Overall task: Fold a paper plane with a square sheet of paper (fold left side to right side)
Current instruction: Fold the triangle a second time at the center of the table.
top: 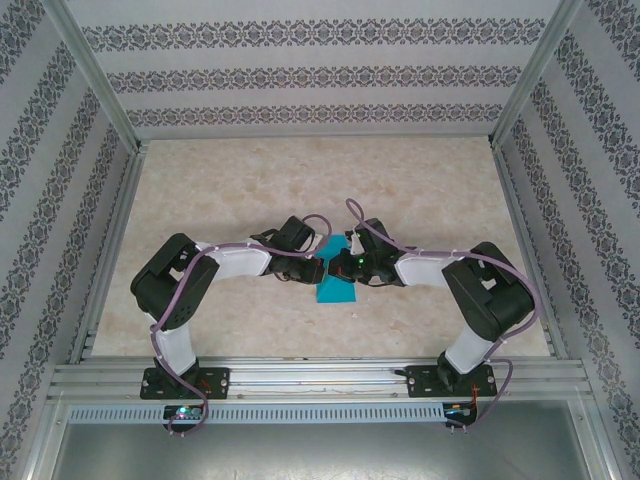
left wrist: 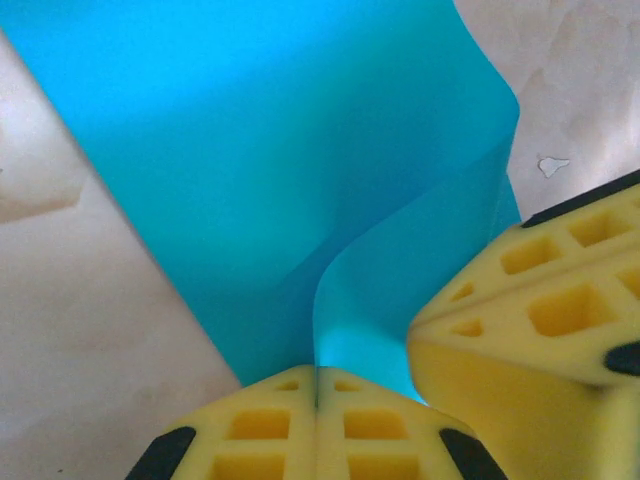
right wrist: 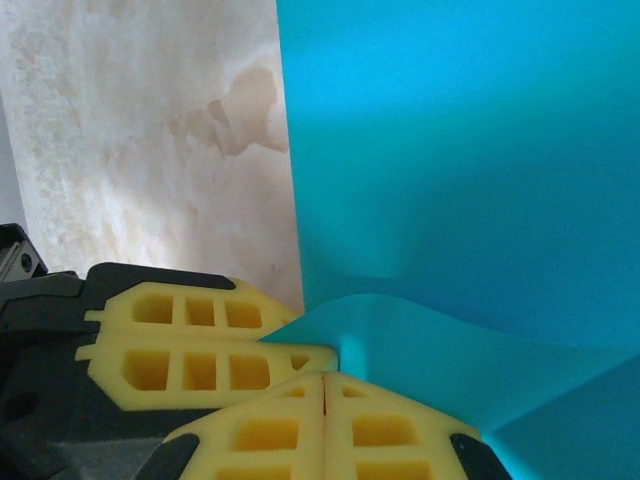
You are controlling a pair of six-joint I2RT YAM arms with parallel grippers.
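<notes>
Right at the near edge, my two bases sit bolted to the aluminium rail (top: 320,378), and purple cables (top: 186,300) loop up along each arm. Both elbows swing outward and the forearms fold back in, so my left pincer (top: 313,268) and right pincer (top: 337,268) meet nose to nose. That spot is about midway between the tabletop's (top: 250,190) left and right edges and a little nearer its near edge than its far one. The square sheet of paper (top: 335,291) is right there under them, plain teal, lying mostly flat on the tabletop. From the left wrist, my yellow fingers (left wrist: 260,425) are pressed together, and a raised ridge of the paper runs straight into the seam between them, pinched. The right pincer's yellow block is crowding in just beside. From the right wrist it's the same story: pads (right wrist: 390,430) closed tight on a lifted flap of the sheet. Beyond the paper there is bare mottled beige surface to the far edge, then patterned walls (top: 310,75).
</notes>
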